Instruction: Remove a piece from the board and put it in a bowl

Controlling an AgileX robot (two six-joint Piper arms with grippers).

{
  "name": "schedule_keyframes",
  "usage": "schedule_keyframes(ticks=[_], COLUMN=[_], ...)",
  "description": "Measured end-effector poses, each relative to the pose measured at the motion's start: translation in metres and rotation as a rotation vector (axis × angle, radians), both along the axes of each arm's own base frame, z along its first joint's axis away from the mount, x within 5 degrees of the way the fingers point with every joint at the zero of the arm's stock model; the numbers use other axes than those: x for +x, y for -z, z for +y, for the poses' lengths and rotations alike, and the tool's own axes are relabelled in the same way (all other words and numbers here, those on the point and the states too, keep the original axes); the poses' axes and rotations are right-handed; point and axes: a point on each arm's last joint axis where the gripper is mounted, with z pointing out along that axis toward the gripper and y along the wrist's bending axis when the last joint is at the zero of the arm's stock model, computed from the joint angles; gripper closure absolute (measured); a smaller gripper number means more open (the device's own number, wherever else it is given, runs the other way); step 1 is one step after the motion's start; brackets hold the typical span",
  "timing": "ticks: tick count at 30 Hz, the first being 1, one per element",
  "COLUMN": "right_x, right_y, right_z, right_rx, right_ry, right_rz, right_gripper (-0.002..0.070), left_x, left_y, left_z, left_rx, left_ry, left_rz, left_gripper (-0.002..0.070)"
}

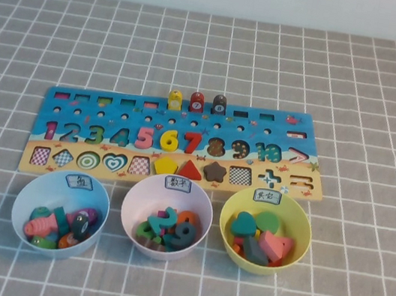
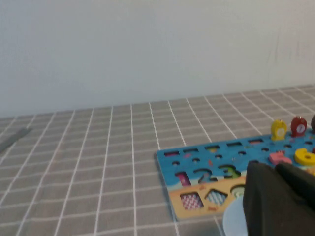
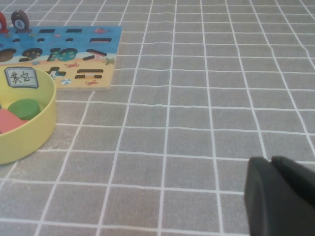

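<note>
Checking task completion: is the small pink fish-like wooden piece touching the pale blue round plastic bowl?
Touching. The high view shows the pink fish piece lying inside the pale blue bowl among other pieces. Neither the left gripper nor the right gripper holds anything.

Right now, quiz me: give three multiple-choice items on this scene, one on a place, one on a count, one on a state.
1. Where does the pink fish piece lie?
A. in the pale blue bowl
B. in the middle bowl
C. on the cloth

2. How many upright pieces stand along the far edge of the board?
A. one
B. three
C. six

3. The left gripper is:
A. open
B. shut, holding nothing
C. shut on a piece

Answers:
1 A: it lies among the other fish in that bowl.
2 B: a yellow, a red and a dark one stand side by side.
3 B: the gripper is closed with nothing in it, near the board's left end.

The right gripper, also shut, hangs over bare cloth beside the yellow bowl.
</note>
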Motion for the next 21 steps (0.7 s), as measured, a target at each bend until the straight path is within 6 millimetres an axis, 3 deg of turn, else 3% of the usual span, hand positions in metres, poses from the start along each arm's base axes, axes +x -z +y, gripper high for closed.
schedule_keyframes(ticks=[11, 21], right_x=[0.0, 0.0], right_y=[0.0, 0.0], right_z=[0.0, 0.0], right_rx=[0.0, 0.0], right_ry=[0.0, 0.0], right_rz=[0.0, 0.0], right_gripper=[0.0694, 0.0694], left_x=[-0.003, -0.004], left_y=[0.029, 0.031], left_z=[0.0, 0.0], left_rx=[0.047, 0.042], left_ry=[0.008, 0.007], left_rz=[0.32, 0.34], left_gripper=[0.0675, 0.0675])
